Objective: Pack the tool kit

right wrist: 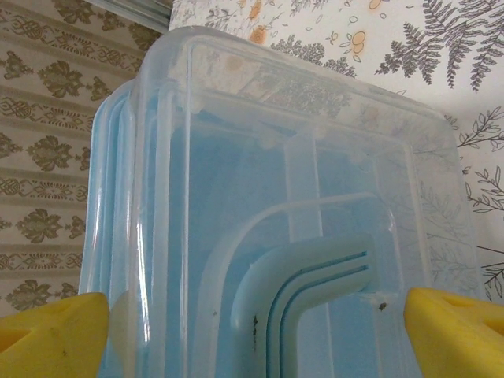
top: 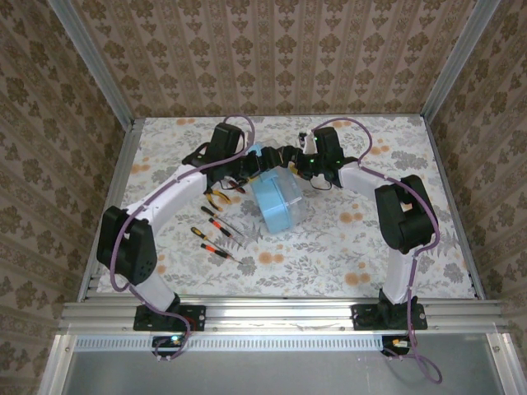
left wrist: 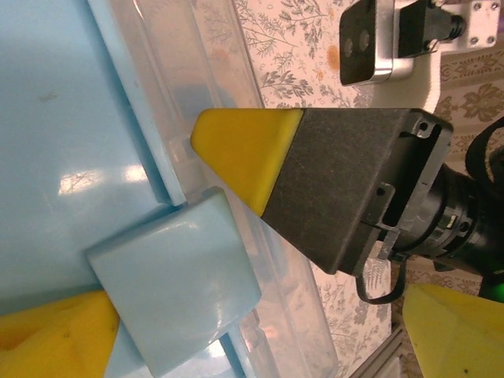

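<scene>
**Tool Kit Station: Both Grippers Open at the Case**

1. Case. The translucent light-blue case sits near the centre of the floral table, with its lid on. Its 12 o'clock end lies between the two arms' wrists.

2. Loose tools. The pliers lie on the table at 9 o'clock of the case, just beside it. The red-black screwdrivers lie at 8 o'clock of the case, apart from it and from each other.

3. Left gripper. It is at 11 o'clock of the case. The jaws stand wide apart and hold nothing. In the left wrist view its yellow fingertips sit at the two lower corners, and the case's light-blue clasp lies between them.

4. Right gripper. It is at 12 o'clock of the case, with the jaws fully spread. In the right wrist view its yellow fingertips flank the clear wall of the case, through which the handle shows. Whether either fingertip touches the case cannot be determined.
</scene>
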